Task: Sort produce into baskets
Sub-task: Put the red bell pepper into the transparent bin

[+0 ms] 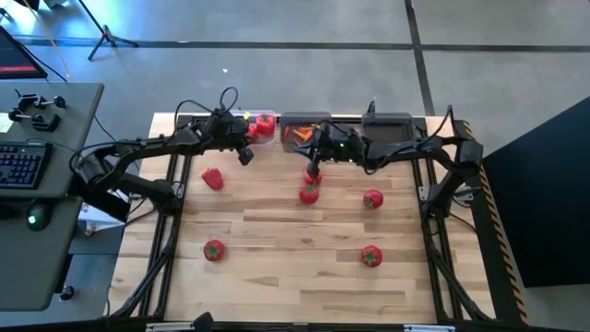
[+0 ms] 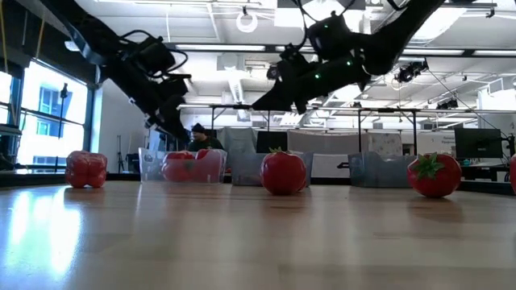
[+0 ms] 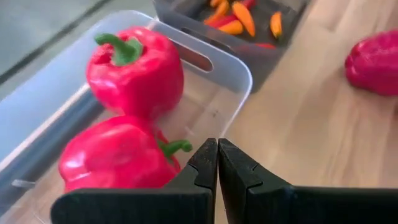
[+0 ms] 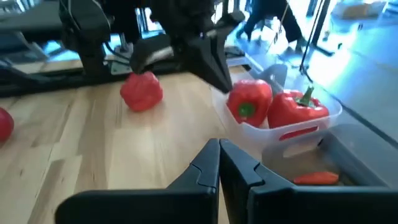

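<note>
Three small rectangular bins are lined up along the far edge of the light wooden table (image 1: 304, 286). The clear transparent plastic bin (image 3: 233, 68) stands at the left of the row, and two lumpy red bell peppers (image 3: 134, 71) with green stems are held in it. Just to its right, the middle dark grey bin (image 1: 300, 124) is seen with thin orange-red carrot or chilli pieces (image 3: 242, 15) inside. The right dark grey bin (image 1: 389, 124) follows; its contents cannot be made out.

The left gripper (image 3: 217, 163) is held above the near corner of the clear bin, its two dark fingers pressed together with nothing between them. The right gripper (image 4: 219, 163) is raised over the table just near of the middle bin, its fingers likewise closed and empty.

A loose red bell pepper (image 1: 213, 179) lies on the table near of the clear bin. Round red tomatoes with green tops (image 1: 372, 198) are scattered over the table, well apart from the bins, one of them close to another red bell pepper below the right gripper.
</note>
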You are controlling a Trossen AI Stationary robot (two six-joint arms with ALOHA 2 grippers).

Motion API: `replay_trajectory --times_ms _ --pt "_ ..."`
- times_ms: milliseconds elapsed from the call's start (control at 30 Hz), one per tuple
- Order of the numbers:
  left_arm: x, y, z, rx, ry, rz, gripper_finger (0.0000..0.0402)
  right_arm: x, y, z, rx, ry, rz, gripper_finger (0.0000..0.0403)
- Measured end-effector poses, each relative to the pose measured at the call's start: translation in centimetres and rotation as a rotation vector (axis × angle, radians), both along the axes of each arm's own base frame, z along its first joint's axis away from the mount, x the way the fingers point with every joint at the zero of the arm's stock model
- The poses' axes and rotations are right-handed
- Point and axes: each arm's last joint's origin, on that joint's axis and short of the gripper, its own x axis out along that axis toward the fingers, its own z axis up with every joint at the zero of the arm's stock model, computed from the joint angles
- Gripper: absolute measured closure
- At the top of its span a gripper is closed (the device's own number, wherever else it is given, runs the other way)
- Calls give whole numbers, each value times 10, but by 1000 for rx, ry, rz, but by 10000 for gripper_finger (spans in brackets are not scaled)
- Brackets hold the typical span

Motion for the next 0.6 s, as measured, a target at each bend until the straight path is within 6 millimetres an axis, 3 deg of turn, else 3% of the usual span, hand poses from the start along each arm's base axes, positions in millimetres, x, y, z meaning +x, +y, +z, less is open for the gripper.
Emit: replay_trajectory --times_ms 400,600 --pt "12 14 -12 1 119 35 401 -7 2 -11 -15 14 7 403" --pt "8 22 -23 46 222 160 401 -7 2 -11 -14 17 7 403"
